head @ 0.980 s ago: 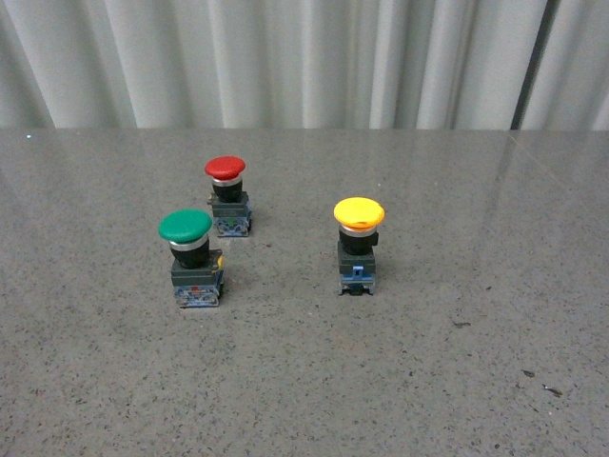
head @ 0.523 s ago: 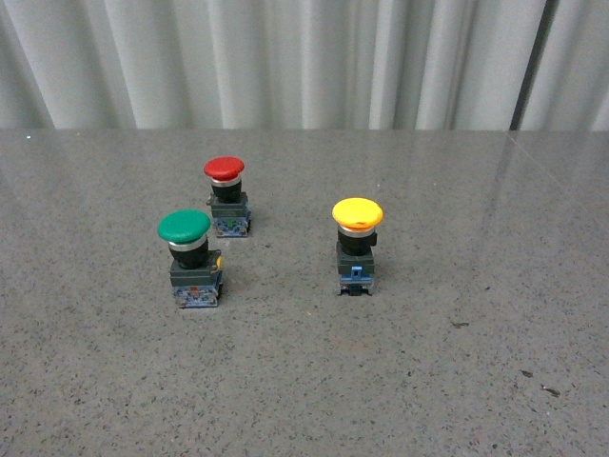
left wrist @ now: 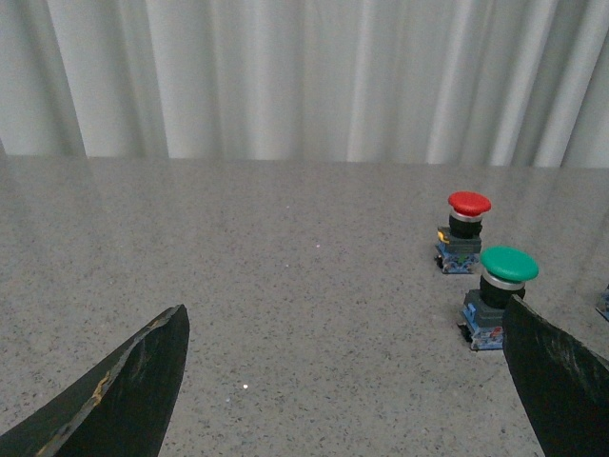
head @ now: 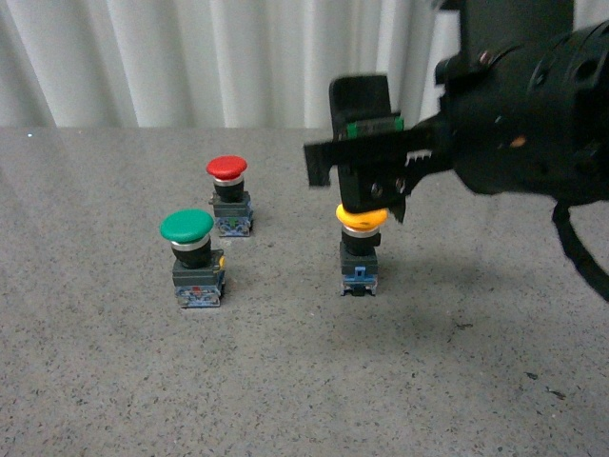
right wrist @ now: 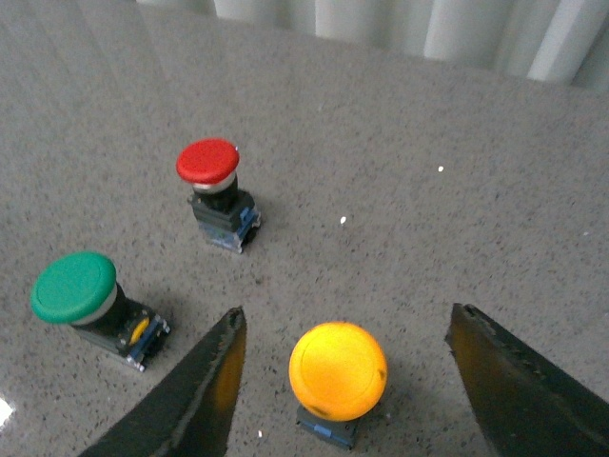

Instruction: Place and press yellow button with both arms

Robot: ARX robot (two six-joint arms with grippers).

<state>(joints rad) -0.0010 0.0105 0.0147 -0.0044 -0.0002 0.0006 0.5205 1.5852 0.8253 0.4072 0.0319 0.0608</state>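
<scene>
The yellow button (head: 361, 222) stands upright on the grey table, right of centre, with its dark base and blue clips showing. My right gripper (head: 360, 186) hangs open just above its cap and partly hides it. In the right wrist view the yellow button (right wrist: 338, 371) sits between the spread black fingers (right wrist: 205, 381), apart from both. My left gripper (left wrist: 343, 381) is open and empty over bare table, and it is out of the front view. The yellow button is not clearly seen in the left wrist view.
A green-capped button (head: 187, 228) stands left of the yellow one, with a smaller red-capped button (head: 226, 168) behind it. Both show in the left wrist view, green (left wrist: 506, 266) and red (left wrist: 468, 204), and in the right wrist view, green (right wrist: 74, 286) and red (right wrist: 207, 160). A white curtain (head: 238, 57) backs the table.
My right arm has come into the front view from the right and now hangs over the yellow button. The three buttons have not moved.
</scene>
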